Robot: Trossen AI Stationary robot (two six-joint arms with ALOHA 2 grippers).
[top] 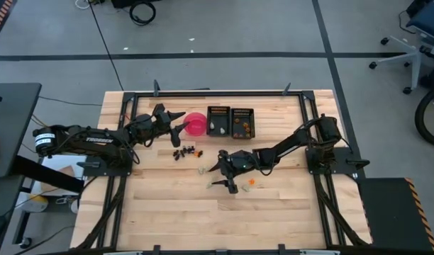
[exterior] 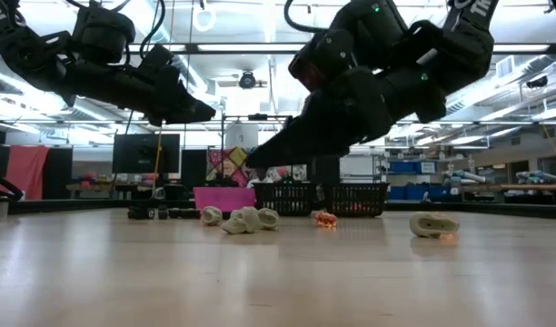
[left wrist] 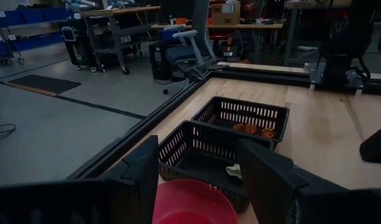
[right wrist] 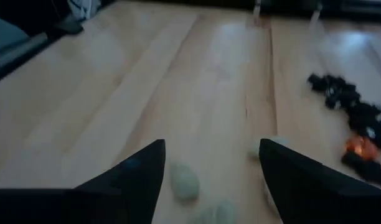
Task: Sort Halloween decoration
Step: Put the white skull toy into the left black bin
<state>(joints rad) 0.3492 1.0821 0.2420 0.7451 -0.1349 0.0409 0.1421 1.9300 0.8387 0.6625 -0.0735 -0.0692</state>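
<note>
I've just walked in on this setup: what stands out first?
The pink bowl at the table's far side, beside two black trays, with the left claw open over it. Nearer, the right claw hangs open above pale greenish-white trinkets, near a cluster of dark pieces.

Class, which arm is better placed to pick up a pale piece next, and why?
Right. Its open claw hovers over the pale pieces mid-table, while the left claw, also open, sits at the pink bowl.
</note>
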